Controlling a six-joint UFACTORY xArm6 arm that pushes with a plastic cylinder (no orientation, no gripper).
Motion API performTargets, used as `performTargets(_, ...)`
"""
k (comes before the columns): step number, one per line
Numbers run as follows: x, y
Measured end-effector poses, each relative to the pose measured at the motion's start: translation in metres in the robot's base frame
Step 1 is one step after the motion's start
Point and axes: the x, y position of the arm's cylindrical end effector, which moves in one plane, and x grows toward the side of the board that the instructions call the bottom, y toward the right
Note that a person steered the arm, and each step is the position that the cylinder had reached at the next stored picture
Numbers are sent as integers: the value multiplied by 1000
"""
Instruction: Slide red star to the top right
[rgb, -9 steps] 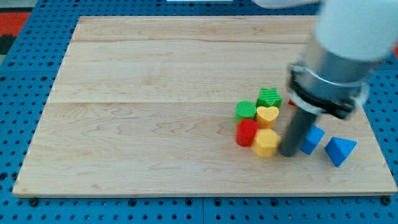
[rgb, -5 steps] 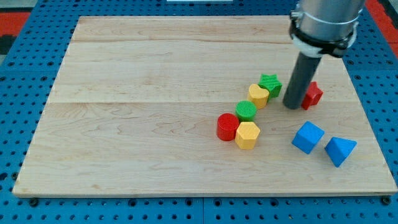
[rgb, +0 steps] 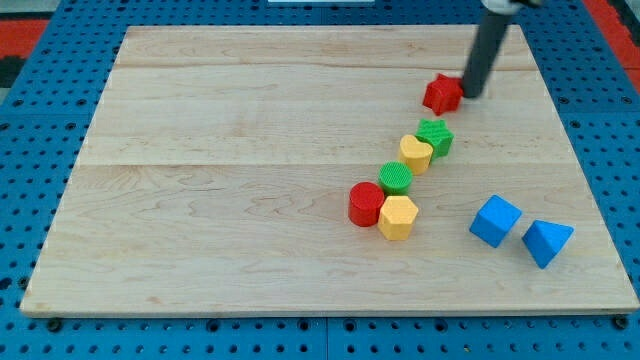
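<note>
Now my tip sits right against the red star-shaped block, touching its right-hand edge, up in the top right region of the pale wooden board. No jaws on this rig, just the straight dark rod, so nothing is held; all it can do is press sideways on the block. The star is well up the board but short of the corner itself, and here is the snag: with the rod on the star's right flank, any further shove from this side would, I judge, send it back towards the view's left, away from the goal. The rod wants to come round to the block's lower left first. Trouble there too, because just below lies a diagonal row: a small green star block, a yellow heart-like block, a green ribbed cylinder, a red cylinder and a yellow hexagonal block. A wide swing could clip the green star and drag that row along. A glancing contact on one of the star's points could also spin it rather than slide it. Two blue blocks, a cube and a wedge, sit well apart at lower right, out of harm's way.
</note>
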Motion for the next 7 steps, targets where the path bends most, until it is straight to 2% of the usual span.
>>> performTargets(2,69,6)
performTargets(3,53,-59)
performTargets(4,8,-33)
performTargets(5,5,1)
performTargets(6,45,5)
performTargets(7,15,12)
